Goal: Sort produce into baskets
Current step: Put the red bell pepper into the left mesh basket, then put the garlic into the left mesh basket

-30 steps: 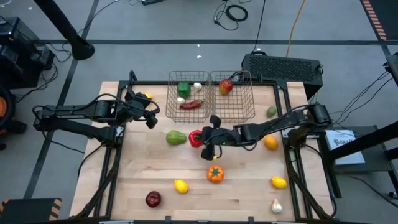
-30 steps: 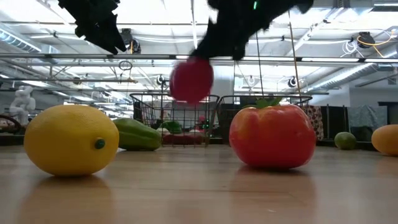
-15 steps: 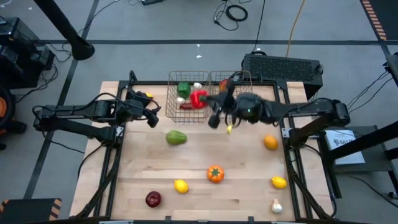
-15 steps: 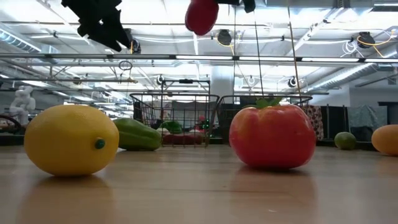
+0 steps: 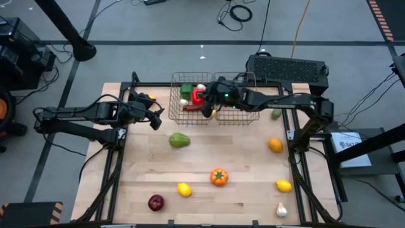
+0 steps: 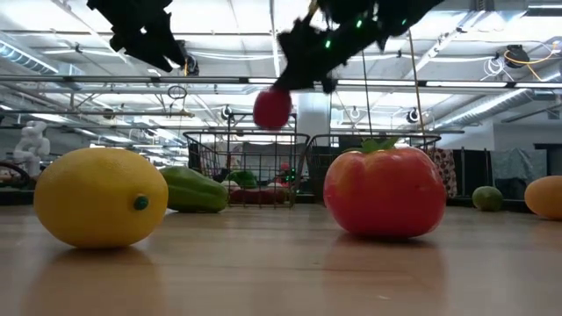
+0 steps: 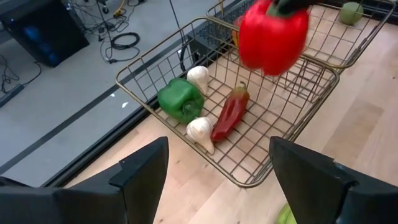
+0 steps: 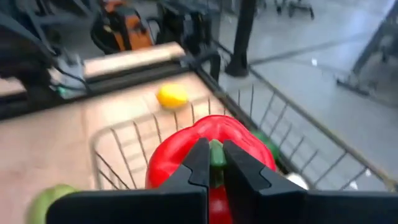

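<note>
High view: right tool (image 5: 209, 100) pinches a red pepper (image 5: 199, 97) over the left basket (image 5: 192, 120) (arm stretched leftward).

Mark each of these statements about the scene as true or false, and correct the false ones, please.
1. The right gripper holds a red pepper by its stem, above the left basket. True.
2. The left basket is empty. False: it holds a green pepper, a red chilli and two garlic bulbs.
3. The left gripper is carrying a lemon. False: it is open and holds nothing, waiting at the table's left side.
4. A red apple lies near the front edge of the table. True.
5. The tomato is inside the right basket. False: it sits on the table, out in the middle.
</note>
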